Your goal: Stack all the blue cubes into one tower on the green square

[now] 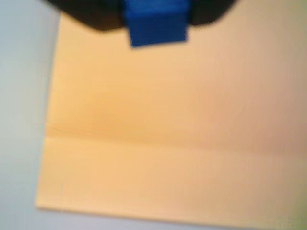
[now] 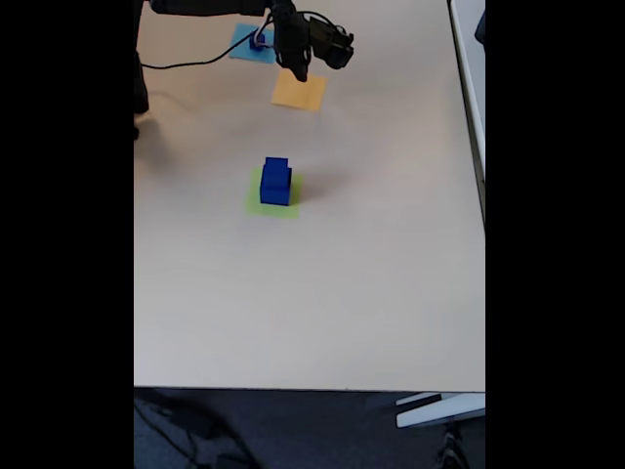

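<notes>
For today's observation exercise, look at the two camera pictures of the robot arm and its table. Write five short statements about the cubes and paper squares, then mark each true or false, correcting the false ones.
1. Two blue cubes are stacked on the green square. True.
2. The gripper is empty. False: in the wrist view a small blue cube sits between its dark fingers.
3. The wrist view looks down on the orange square. True.
4. A cube rests on the orange square. False: in the fixed view its surface is bare.
5. The light-blue square lies nearest the table's front edge. False: it lies at the far end, beside the arm.
</notes>
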Available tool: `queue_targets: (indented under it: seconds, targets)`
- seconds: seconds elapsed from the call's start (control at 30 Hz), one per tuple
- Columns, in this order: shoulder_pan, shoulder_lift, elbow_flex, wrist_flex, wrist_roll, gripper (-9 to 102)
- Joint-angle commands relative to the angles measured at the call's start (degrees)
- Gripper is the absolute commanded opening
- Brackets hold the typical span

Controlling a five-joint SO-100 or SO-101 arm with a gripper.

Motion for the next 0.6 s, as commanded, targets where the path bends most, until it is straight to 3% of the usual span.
queue_targets:
  seconds: [0.0,0.57]
  targets:
    - [-1.7,0.4,-2.3,-0.7,2.4,0]
    - [-4.0,-3.1,2.8,-5.7,5.1,2]
